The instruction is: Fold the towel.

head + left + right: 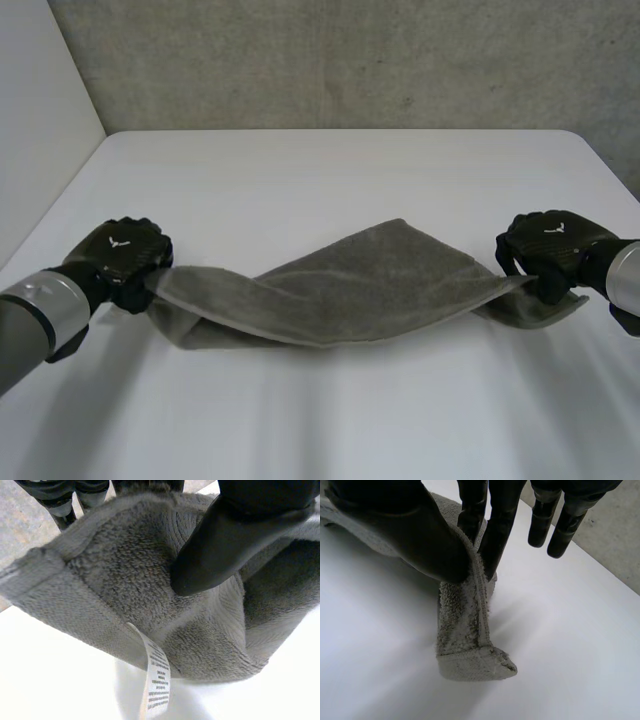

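- Fingers of the left hand (pixel 125 255) grip one end of the grey towel (pixel 350 285) and the right hand (pixel 550 245) grips the other; its twisted middle lies on the white bench (pixel 330 170).
- Left wrist view: the thumb (pixel 215 545) presses into the terry, and a white care label (pixel 157 680) hangs from the hem.
- Right wrist view: thumb and fingers (pixel 495 530) pinch the towel's edge, with a corner (pixel 475 665) drooping below them.
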`<state>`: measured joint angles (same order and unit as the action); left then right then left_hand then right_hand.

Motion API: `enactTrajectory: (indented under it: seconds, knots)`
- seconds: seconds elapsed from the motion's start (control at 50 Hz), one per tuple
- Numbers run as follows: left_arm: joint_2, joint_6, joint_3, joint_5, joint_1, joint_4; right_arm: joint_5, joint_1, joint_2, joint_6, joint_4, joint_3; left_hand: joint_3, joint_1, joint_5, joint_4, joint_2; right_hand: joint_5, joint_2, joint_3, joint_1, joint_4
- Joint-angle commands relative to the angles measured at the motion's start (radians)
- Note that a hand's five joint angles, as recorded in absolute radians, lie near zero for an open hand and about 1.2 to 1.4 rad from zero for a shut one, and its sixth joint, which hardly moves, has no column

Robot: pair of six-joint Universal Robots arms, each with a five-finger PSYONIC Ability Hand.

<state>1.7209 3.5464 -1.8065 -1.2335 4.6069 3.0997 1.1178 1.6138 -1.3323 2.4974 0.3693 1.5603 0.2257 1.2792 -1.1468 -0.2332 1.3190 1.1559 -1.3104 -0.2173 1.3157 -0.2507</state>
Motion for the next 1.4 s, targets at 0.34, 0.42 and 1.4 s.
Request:
enactTrajectory:
  seconds: [0.34,0.42,1.4]
  knots:
    - [0.120,-0.293,0.876,-0.112,-0.080,0.106,0.198,0.120,0.128,0.489,-0.211,-0.907,-0.051,0.117,-0.075,0.059,0.077,0.066,-0.086,0.043,0.081,0.076]
    - [0.059,-0.314,0.763,-0.100,-0.072,0.198,0.153,0.126,0.081,0.500,-0.280,-0.725,-0.051,0.117,-0.075,0.059,0.077,0.066,-0.086,0.043,0.081,0.076]
    - [-0.339,-0.144,-0.119,0.195,0.167,0.080,-0.116,-0.115,-0.433,0.299,-0.087,0.008,-0.051,0.117,-0.075,0.059,0.077,0.066,-0.086,0.043,0.081,0.076]
